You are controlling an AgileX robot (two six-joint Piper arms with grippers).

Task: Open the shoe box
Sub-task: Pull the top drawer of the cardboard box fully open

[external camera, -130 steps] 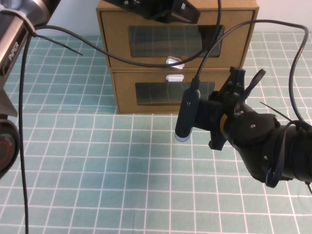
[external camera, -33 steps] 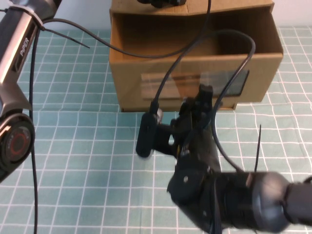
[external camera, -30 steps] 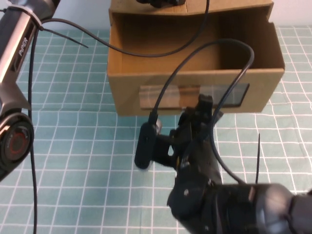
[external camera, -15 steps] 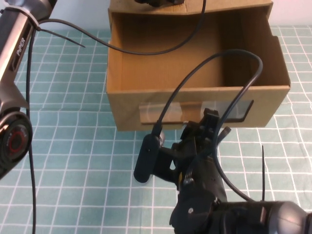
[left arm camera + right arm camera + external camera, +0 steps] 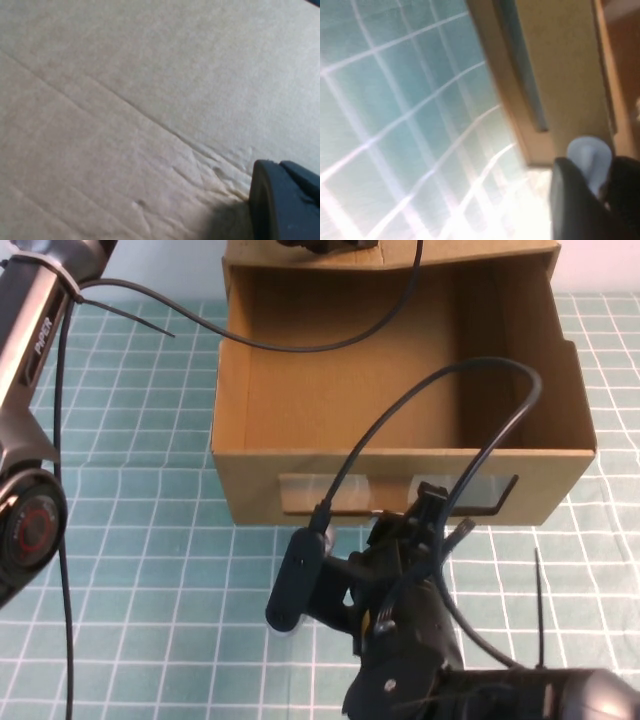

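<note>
Because the cardboard shoe box point(image 5: 480, 254) is light and thin-walled, pull only by its front handle. High view: it sits on the mat point(image 5: 150, 570), drawer point(image 5: 250, 485) standing open, right gripper point(image 5: 440, 512) at the front wall, left gripper point(image 5: 330, 248) on top. Left wrist view: bare cardboard; you cannot tell that gripper's state. Right wrist view: the right gripper pinches the white handle point(image 5: 590, 152), nearly closed.

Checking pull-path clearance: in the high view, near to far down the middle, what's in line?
Right arm → right tool, closed on the drawer handle → drawer front panel → drawer's open inside → box top, with the left tool at it.
</note>
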